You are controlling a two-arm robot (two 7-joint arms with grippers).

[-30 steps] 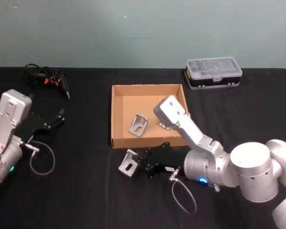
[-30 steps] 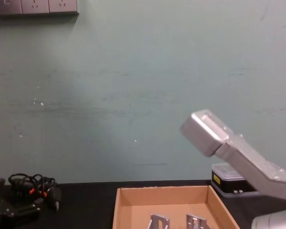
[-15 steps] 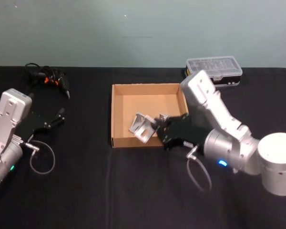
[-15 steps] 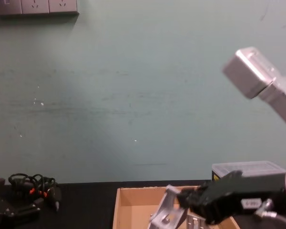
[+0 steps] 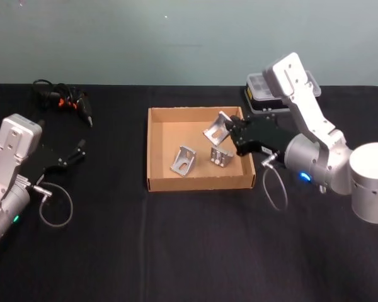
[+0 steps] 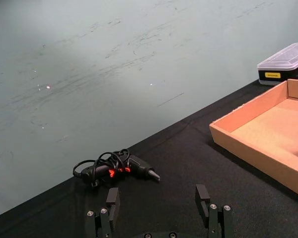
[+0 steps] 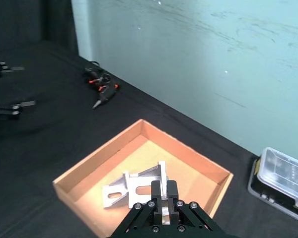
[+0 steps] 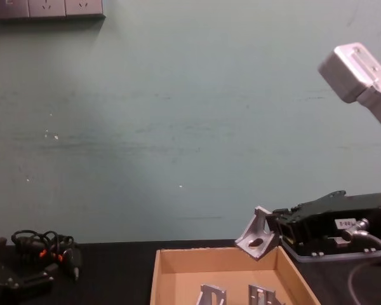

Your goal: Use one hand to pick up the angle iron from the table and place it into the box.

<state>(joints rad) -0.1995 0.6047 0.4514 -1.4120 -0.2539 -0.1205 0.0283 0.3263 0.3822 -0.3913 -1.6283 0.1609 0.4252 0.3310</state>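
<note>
Head view — right hand [image 5: 234, 133] grips an angle iron [image 5: 217, 129] above the box [image 5: 152, 151].
Left hand [image 5: 75, 154] parked far left, fingers spread.

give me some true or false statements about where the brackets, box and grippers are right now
1. The right gripper holds an angle iron above the box. True.
2. The box is empty. False: two angle irons lie inside it.
3. The left gripper is over the box. False: it is at the table's left side, open.
4. A clear-lidded case stands behind the box's right side. True.
5. The held angle iron rests on the box floor. False: it hangs in the air.
</note>
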